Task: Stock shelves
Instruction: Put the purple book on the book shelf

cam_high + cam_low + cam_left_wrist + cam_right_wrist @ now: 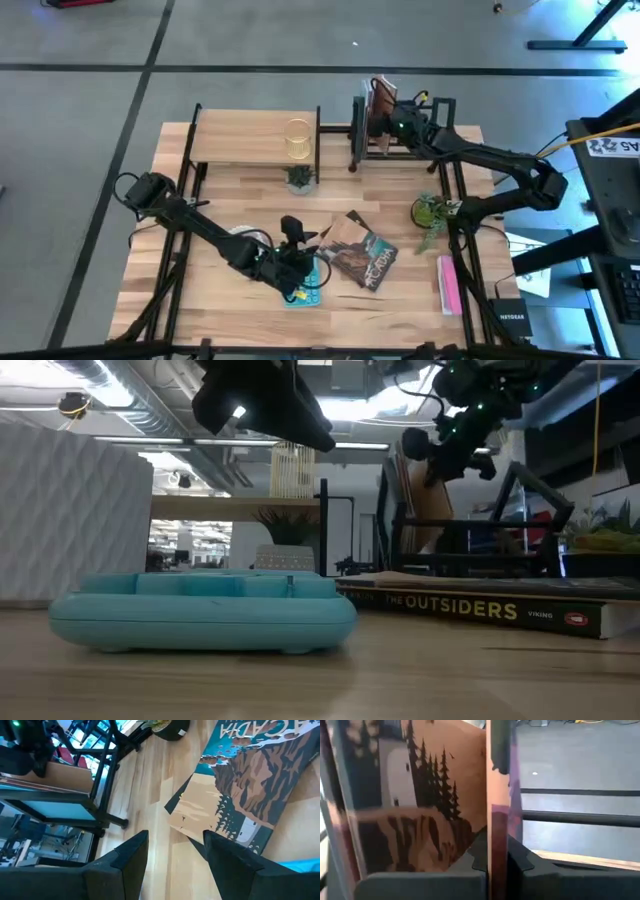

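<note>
Grey concrete floor runs all round the light-wood table, and at its far edge stand the two shelves: the wooden board shelf carrying a ribbed glass, and the black bar rack beside it; the rack's bars look meant to keep books upright, which would explain why the right gripper holds its load on edge. That pincer is up at the rack, pressed together on a thin book standing vertical between its fingers, with an illustrated book of trees and cliffs just beside it, already upright; I judge the thin one is being slotted in next to it. The left gripper hangs low over the near middle of the table, fingers spread and pinching nothing; just ahead of it lie stacked books, the Acadia book on top, and a teal case sits directly below it; these seem next to be stocked.
</note>
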Robot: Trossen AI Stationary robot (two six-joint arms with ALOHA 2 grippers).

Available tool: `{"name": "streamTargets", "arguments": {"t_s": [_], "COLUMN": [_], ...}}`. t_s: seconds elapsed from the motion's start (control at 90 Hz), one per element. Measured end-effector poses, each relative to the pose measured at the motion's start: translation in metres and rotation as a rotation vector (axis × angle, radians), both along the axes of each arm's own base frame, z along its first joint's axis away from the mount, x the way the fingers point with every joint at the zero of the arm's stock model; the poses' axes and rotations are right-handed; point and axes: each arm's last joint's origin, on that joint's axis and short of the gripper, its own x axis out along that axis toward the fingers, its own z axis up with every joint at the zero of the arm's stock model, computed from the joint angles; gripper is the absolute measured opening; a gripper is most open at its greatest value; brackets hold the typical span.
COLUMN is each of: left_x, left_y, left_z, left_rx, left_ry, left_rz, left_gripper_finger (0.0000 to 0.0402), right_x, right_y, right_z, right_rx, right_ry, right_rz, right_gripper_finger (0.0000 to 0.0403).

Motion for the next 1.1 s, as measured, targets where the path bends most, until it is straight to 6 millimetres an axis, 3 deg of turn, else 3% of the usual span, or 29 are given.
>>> {"name": "streamTargets", "arguments": {"t_s": [0.489,0.744,1.1], "left_x": [0.0,0.0,0.001], "left_y": [0.0,0.0,-0.001], "left_z": [0.0,0.0,0.0], "left_rx": [-0.007,-0.009,-0.025], "left_ry": [0.0,-0.002,-0.004], "left_rz": [-0.002,-0.001,-0.013], "left_gripper_finger": [0.0178,0.0178,0.0178], "right_x": [0.006,-0.002,-0.04], "right_y": [0.022,0.035,0.057], "right_z": [0.01,0.022,0.06], "right_rx": [-0.068,-0.059,0.071], "right_ry": [0.037,0.035,0.174], "right_rz": [0.053,0.169,0.256], "right_gripper_finger": [0.0124,0.013,0.0131]}}
